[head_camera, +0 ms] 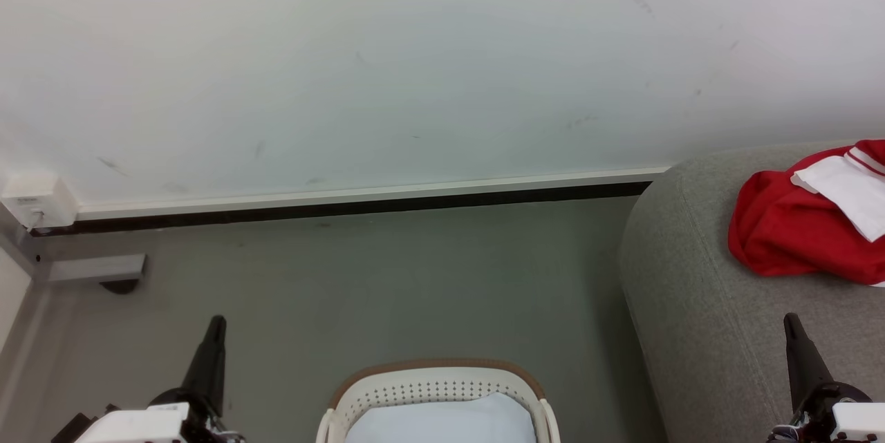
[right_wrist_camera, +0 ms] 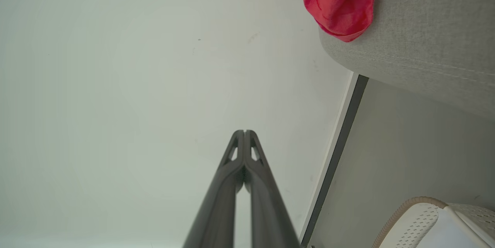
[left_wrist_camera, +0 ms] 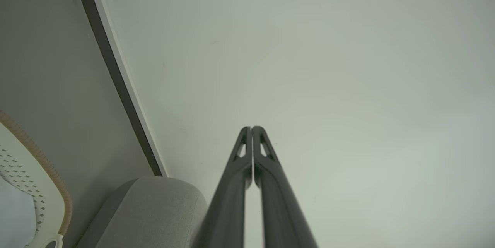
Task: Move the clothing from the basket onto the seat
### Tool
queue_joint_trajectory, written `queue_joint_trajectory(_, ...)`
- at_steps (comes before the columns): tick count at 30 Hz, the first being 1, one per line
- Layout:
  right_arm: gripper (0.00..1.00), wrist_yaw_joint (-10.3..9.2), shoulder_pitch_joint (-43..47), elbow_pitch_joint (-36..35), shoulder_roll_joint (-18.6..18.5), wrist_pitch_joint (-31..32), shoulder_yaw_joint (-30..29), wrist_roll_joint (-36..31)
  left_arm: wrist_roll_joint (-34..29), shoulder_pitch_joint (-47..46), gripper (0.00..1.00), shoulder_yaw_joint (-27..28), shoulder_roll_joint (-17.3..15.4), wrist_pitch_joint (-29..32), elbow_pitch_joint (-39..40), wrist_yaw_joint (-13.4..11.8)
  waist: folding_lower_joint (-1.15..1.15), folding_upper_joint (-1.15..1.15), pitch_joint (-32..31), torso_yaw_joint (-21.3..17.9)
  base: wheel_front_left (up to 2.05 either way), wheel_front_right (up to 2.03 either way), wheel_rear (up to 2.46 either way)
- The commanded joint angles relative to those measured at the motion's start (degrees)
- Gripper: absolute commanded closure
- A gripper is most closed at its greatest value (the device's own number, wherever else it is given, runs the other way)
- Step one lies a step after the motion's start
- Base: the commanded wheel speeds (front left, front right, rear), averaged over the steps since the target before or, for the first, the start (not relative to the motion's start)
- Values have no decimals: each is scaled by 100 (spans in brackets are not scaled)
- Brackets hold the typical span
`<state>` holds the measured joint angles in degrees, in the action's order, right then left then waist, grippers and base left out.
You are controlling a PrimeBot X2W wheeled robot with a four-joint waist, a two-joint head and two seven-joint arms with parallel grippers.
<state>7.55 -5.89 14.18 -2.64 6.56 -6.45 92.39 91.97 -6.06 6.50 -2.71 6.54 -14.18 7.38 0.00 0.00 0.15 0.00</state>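
A grey-green floor point(head_camera: 415, 277) meets a pale, scuffed wall point(head_camera: 415, 49) along a white skirting board point(head_camera: 346, 193) with a dark strip beneath it. At the wall's left end a small white box point(head_camera: 38, 200) sits just above the skirting, and a grey bracket point(head_camera: 97, 268) shows just below it. The seat point(head_camera: 691, 318) stands on the floor at the right, its rounded left corner close to the wall. The clothing point(head_camera: 781, 242) lies in a crumpled red heap on the seat's top, near its far left corner and back from its front edge. The heap's long axis runs roughly across the seat from left to right; its rounded red end points toward the seat's left edge, and its other end is cut off by the side of the head view. A white panel point(head_camera: 847, 191) of the garment lies on top, slanting from far left to near right. In the right wrist view a red fold reaches the seat's rounded edge. The basket point(head_camera: 435, 384) stands on the floor left of the seat and apart from it, its curved brown-rimmed end toward the wall, with a pale cloth sheet point(head_camera: 442, 422) inside. The left tool point(head_camera: 218, 324) and the right tool point(head_camera: 790, 318) each have their fingers pressed together on nothing and point toward the wall, the left over the floor, the right over the seat's near part.
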Motion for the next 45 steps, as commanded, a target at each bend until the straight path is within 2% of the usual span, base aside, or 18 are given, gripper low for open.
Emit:
queue_joint_trajectory(1, 100, -12, -75, -30, -44, 18, -23, 4, 78, -51, 100, 13, -31, 23, 20, 23, 0, 0, 0, 0, 0, 0, 0)
queue_joint_trajectory(45, 100, -12, -75, -30, -45, 17, -23, 4, 79, -50, 100, 12, -31, 22, 20, 23, 0, 0, 0, 0, 0, 0, 0)
